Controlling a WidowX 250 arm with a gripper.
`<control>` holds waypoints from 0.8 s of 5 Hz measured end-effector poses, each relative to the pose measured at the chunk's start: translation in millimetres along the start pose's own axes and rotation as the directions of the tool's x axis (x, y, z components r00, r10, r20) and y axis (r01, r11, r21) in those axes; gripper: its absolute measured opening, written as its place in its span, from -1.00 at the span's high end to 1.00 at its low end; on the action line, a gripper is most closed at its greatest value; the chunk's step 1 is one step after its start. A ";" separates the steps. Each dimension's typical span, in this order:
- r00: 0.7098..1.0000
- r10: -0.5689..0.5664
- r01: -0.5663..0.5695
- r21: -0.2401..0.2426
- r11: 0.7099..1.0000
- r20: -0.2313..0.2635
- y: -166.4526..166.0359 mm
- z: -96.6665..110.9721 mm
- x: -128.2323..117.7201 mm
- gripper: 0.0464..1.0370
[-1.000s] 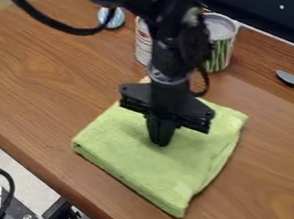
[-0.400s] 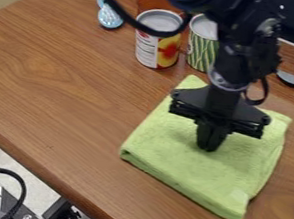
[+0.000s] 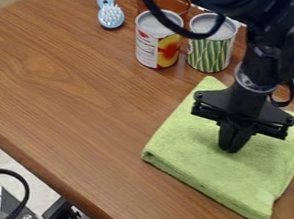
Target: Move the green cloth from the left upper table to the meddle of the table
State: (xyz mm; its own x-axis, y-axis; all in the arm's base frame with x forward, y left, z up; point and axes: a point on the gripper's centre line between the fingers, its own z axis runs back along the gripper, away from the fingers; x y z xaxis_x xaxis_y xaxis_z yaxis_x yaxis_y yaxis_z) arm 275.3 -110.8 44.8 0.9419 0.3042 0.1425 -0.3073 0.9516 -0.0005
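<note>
A black two-finger gripper (image 3: pixel 230 148), fingers drawn narrow, pinches a folded light-green cloth (image 3: pixel 209 169) near its centre, apparently so the square slides flat without bunching, on the brown wooden table (image 3: pixel 63 101), just in front of a green-striped metal can (image 3: pixel 209 53)

No characters are legible. The label (image 3: pixel 146 48) on the can (image 3: pixel 148 27) with the red-and-yellow graphic carries print too small to read.
</note>
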 end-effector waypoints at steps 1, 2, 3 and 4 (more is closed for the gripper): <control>1.000 -0.007 0.007 -0.003 1.000 0.004 -4.5 -0.5 2.4 0.99; 1.000 -0.011 0.011 0.003 1.000 0.013 -5.1 -0.2 2.2 0.95; 1.000 -0.008 0.008 0.023 1.000 0.007 -1.5 0.6 1.5 0.66; 1.000 0.005 -0.004 0.031 1.000 -0.025 4.0 1.7 2.4 0.21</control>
State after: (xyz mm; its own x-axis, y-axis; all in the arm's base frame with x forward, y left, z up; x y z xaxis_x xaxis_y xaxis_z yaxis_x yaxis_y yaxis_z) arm 276.1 -106.3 46.9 0.9435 0.3099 0.1176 -0.3153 0.9485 0.0296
